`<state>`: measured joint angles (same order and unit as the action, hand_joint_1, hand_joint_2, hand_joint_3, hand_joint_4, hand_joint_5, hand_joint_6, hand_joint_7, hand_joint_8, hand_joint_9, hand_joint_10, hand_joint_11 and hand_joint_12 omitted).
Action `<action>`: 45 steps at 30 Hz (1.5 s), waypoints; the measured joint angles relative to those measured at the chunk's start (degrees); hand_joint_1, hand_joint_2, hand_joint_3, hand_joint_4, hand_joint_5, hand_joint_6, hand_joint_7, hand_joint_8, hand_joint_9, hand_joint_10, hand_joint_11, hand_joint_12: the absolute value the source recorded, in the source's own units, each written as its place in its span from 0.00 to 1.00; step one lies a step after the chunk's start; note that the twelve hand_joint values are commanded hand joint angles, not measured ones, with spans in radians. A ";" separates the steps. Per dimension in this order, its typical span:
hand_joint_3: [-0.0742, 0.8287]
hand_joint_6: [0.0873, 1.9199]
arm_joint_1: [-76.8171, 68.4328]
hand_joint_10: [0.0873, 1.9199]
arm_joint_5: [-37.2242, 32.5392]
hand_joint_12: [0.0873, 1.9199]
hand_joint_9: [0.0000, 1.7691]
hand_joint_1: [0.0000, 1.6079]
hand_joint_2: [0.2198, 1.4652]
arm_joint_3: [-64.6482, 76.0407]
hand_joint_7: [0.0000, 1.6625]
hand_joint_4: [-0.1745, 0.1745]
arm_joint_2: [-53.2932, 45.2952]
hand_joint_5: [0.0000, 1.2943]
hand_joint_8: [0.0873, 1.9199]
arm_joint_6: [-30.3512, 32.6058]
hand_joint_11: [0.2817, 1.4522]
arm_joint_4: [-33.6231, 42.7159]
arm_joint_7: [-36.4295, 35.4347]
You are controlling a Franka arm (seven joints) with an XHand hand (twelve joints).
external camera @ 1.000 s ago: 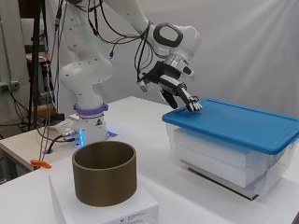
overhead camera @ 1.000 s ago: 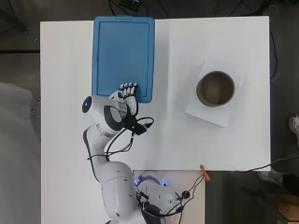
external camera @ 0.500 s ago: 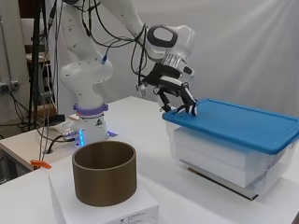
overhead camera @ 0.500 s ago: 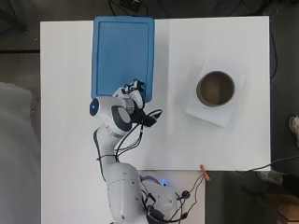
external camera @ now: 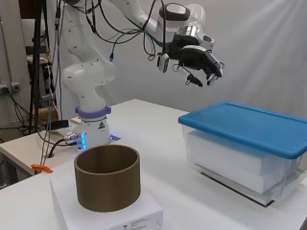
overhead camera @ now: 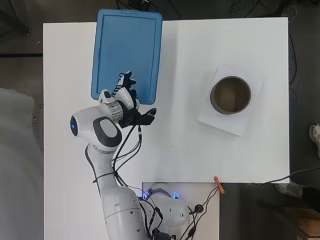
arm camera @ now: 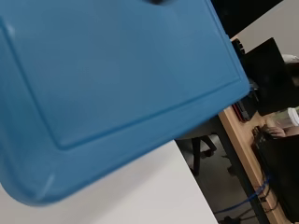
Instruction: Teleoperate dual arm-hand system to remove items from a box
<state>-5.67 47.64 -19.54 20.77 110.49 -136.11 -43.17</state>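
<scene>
A clear plastic box [external camera: 240, 160] with a blue lid [overhead camera: 128, 52] stands at the table's far left in the overhead view. The lid [external camera: 252, 125] lies flat on the box and fills most of the wrist view [arm camera: 107, 88]. My hand [overhead camera: 124, 95] hovers over the lid's corner nearest the arm. In the side view the hand [external camera: 200, 58] hangs well above that corner, clear of it. Its fingers are spread and relaxed, pointing down, with nothing held.
A brown cardboard cylinder [overhead camera: 230, 94] stands on a white flat box [overhead camera: 221, 120] at the right; in the side view the cylinder [external camera: 107, 177] is near the front. An orange clip [overhead camera: 219, 184] lies by the table's near edge. Cables hang from the arm.
The hand was touching the lid's near corner. It has since lifted up and off that corner. The lid stays on the box.
</scene>
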 joint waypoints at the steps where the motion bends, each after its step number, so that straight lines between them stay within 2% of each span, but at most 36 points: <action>1: 0.08 0.16 0.04 0.19 0.24 0.03 0.47 0.19 0.77 0.01 0.43 0.29 0.67 0.40 0.20 -0.75 0.37 -0.09 -0.10; 2: 0.08 0.07 0.02 0.12 -0.14 0.00 0.48 0.09 0.76 0.09 0.44 0.29 0.89 0.38 0.12 -1.73 0.39 0.20 -0.28; 4: 0.08 0.00 0.00 0.02 -4.87 0.00 0.45 0.02 0.67 1.05 0.43 0.19 0.61 0.32 0.02 -2.97 0.39 1.05 -0.68; 6: 0.07 0.00 -0.03 0.00 -12.91 0.00 0.40 0.00 0.61 1.89 0.37 0.13 0.04 0.26 0.00 -3.00 0.34 0.70 -0.80; 8: 0.06 0.00 -0.02 0.00 -21.87 0.00 0.29 0.00 0.56 2.09 0.26 0.08 -0.74 0.17 0.00 -2.84 0.24 -0.38 -0.04; 10: 0.05 0.00 0.05 0.00 -26.08 0.00 0.21 0.00 0.54 1.92 0.17 0.04 -1.96 0.11 0.00 -3.19 0.16 -0.99 0.97; 12: 0.05 0.00 0.13 0.00 -25.86 0.00 0.16 0.00 0.52 1.57 0.10 0.02 -3.87 0.08 0.00 -3.80 0.11 -1.54 2.23; 15: 0.06 0.00 0.27 0.00 -18.55 0.00 0.15 0.00 0.51 0.87 0.06 0.05 -7.20 0.02 0.00 -4.91 0.11 -2.20 6.25; 17: 0.07 0.00 0.42 0.00 -14.37 0.00 0.14 0.01 0.51 1.01 0.04 0.10 -9.71 0.00 0.00 -5.49 0.12 -1.95 9.39; 21: 0.07 0.00 0.63 0.00 -11.77 0.00 0.14 0.08 0.50 2.21 0.01 0.20 -11.59 0.00 0.00 -5.22 0.14 -0.84 10.89; 23: 0.08 0.00 0.53 0.00 -10.33 0.00 0.16 0.17 0.51 3.41 0.03 0.23 -10.43 0.00 0.00 -0.06 0.15 -2.52 12.32; 24: 0.08 0.00 0.45 0.17 -9.23 0.05 0.32 0.45 0.58 3.91 0.20 0.31 -9.90 0.18 0.17 2.79 0.30 -3.72 12.67; 25: 0.09 0.26 0.41 0.50 -7.95 0.35 0.50 0.61 0.69 4.40 0.36 0.57 -9.46 0.34 0.51 5.55 0.49 -4.82 12.91; 26: 0.09 0.57 0.44 0.73 -6.96 0.61 0.66 0.68 0.76 4.69 0.52 0.77 -9.27 0.44 0.74 7.65 0.66 -5.52 12.93; 27: 0.09 0.78 0.41 0.87 -6.47 0.77 0.74 0.71 0.79 4.97 0.60 0.88 -9.52 0.49 0.88 9.21 0.73 -5.57 11.90; 28: 0.08 0.89 0.45 0.94 -7.62 0.86 0.77 0.73 0.80 5.41 0.64 0.95 -10.25 0.52 0.95 8.84 0.76 -4.54 9.27; 30: 0.08 0.98 0.43 0.99 -11.22 0.93 0.77 0.75 0.81 6.02 0.66 0.99 -11.13 0.53 1.00 6.25 0.76 -2.23 3.64; 33: 0.08 1.00 0.43 1.00 -15.23 0.94 0.72 0.76 0.81 6.07 0.62 1.00 -11.00 0.52 1.00 2.64 0.69 -0.34 -2.73; 35: 0.08 1.00 0.29 1.00 -14.67 0.94 0.68 0.75 0.81 5.36 0.58 1.00 -10.78 0.49 1.00 -0.44 0.62 0.13 -3.14; 37: 0.10 0.88 0.13 1.00 -11.75 0.95 0.66 0.64 0.85 4.56 0.56 0.74 -10.33 0.49 1.00 -5.02 0.58 0.39 -1.53; 38: 0.10 0.85 -0.05 1.00 -9.89 0.96 0.66 0.60 0.86 4.19 0.55 0.68 -9.63 0.48 1.00 -7.20 0.58 0.52 -0.86; 39: 0.11 0.85 -0.22 1.00 -8.93 0.96 0.65 0.58 0.88 3.98 0.54 0.64 -8.96 0.48 1.00 -7.84 0.55 0.65 -1.08; 40: 0.10 0.83 -0.43 1.00 -8.09 0.93 0.59 0.55 0.88 3.90 0.49 0.75 -8.24 0.47 1.00 -7.33 0.47 0.69 -1.81; 41: 0.09 0.61 -0.73 0.79 -7.26 0.70 0.49 0.35 0.85 3.82 0.41 0.67 -7.37 0.39 0.79 -5.75 0.35 0.56 -2.69; 42: 0.08 0.36 -1.02 0.50 -6.59 0.43 0.41 0.19 0.81 3.73 0.32 0.56 -6.42 0.29 0.49 -3.33 0.30 0.27 -3.34; 43: 0.07 0.17 -1.15 0.26 -6.42 0.22 0.28 0.10 0.73 3.49 0.19 0.43 -5.72 0.17 0.25 -0.63 0.23 0.09 -3.29; 44: 0.07 0.06 -1.19 0.12 -6.94 0.10 0.20 0.05 0.64 3.21 0.10 0.33 -5.47 0.09 0.10 1.80 0.19 0.18 -2.51; 45: 0.06 0.00 -1.21 0.04 -8.73 0.03 0.15 0.02 0.58 3.10 0.05 0.27 -5.52 0.04 0.02 4.18 0.17 0.52 -1.03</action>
<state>-6.88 38.91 -16.44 15.24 114.68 -135.59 -44.21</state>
